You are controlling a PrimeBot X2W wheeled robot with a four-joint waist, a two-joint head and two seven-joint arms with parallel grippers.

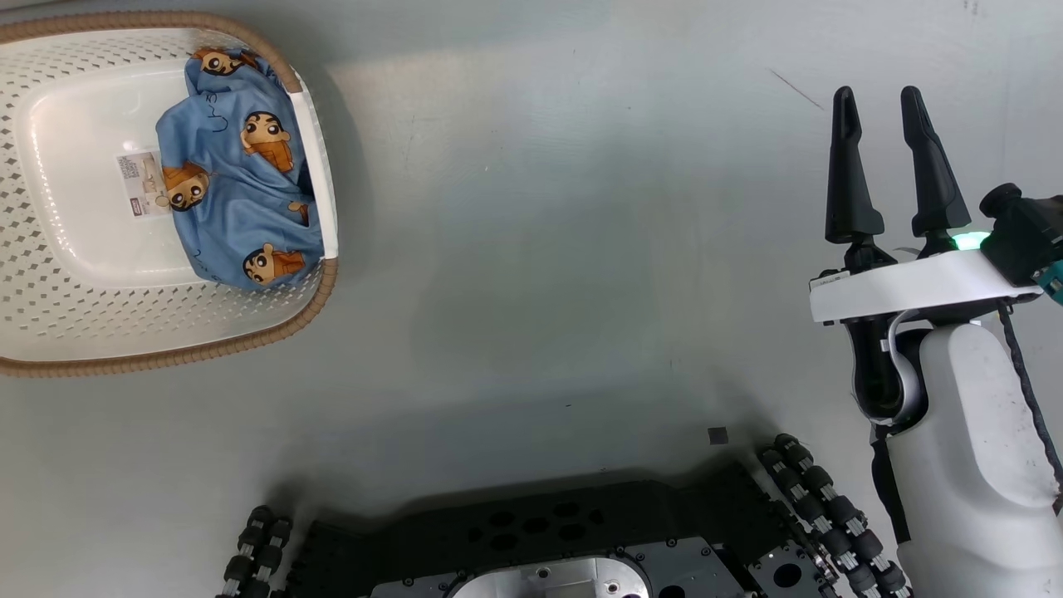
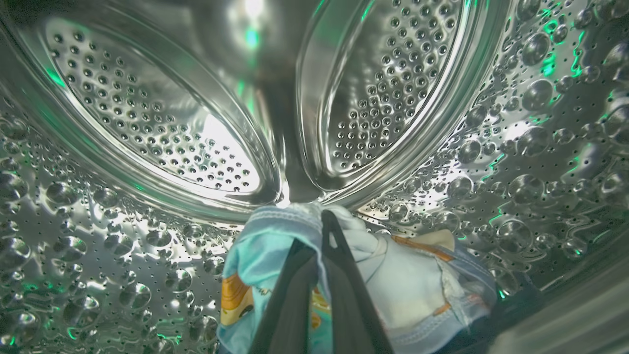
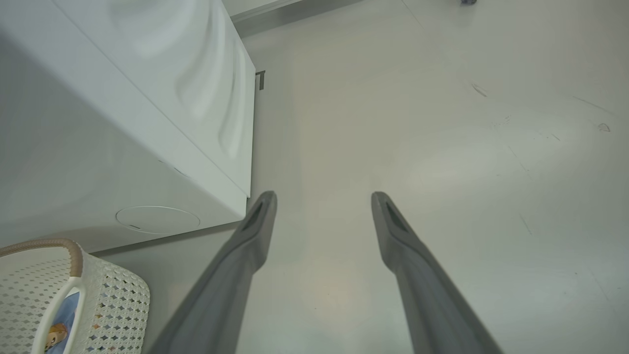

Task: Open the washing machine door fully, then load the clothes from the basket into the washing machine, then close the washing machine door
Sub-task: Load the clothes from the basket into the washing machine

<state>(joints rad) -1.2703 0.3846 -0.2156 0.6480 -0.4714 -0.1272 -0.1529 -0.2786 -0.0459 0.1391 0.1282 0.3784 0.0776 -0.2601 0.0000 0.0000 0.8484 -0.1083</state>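
The basket [image 1: 50,274] stands on the floor at the upper left of the head view, with light blue clothes [image 1: 237,178] printed with cartoon faces lying against its right wall. In the left wrist view my left gripper [image 2: 319,231] is inside the washing machine's steel drum [image 2: 147,123], shut on a bundle of blue and cream clothes [image 2: 408,280] low in the drum. My right gripper [image 1: 880,104] hangs open over bare floor at the right, nothing between its fingers [image 3: 255,231]. The washing machine [image 3: 123,123] shows as a white body with a round flap. The washing machine door is out of view.
The grey floor [image 1: 565,249] stretches between the basket and my right arm. My dark wheeled base [image 1: 540,540] fills the bottom of the head view. In the right wrist view the basket's corner [image 3: 98,295] sits just below the washer's front.
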